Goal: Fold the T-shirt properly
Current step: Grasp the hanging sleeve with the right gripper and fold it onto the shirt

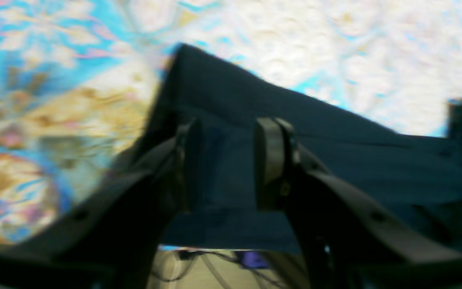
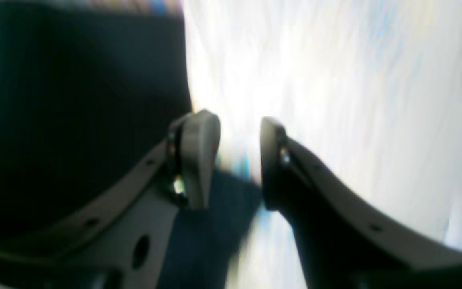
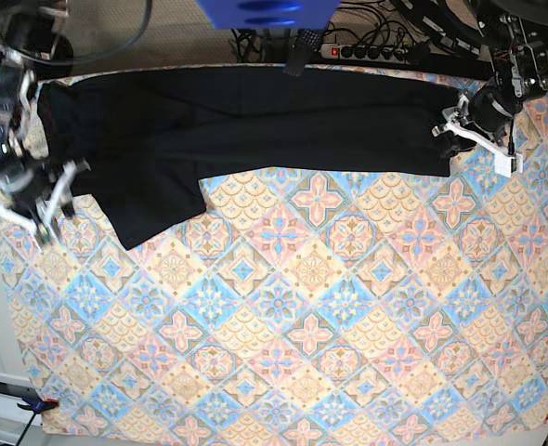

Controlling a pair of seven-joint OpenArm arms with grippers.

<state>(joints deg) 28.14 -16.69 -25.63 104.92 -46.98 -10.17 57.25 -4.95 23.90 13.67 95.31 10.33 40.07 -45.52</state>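
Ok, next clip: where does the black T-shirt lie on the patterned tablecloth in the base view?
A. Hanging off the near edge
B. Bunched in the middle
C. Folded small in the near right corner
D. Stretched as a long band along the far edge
D: the T-shirt runs as a long dark band along the far edge of the tablecloth, with one part dropping lower at the view's left end.

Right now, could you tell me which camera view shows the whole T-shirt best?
The base view: the T-shirt lies there as a long band, end to end. The left wrist view shows one blurred folded corner; the right wrist view shows only dark cloth.
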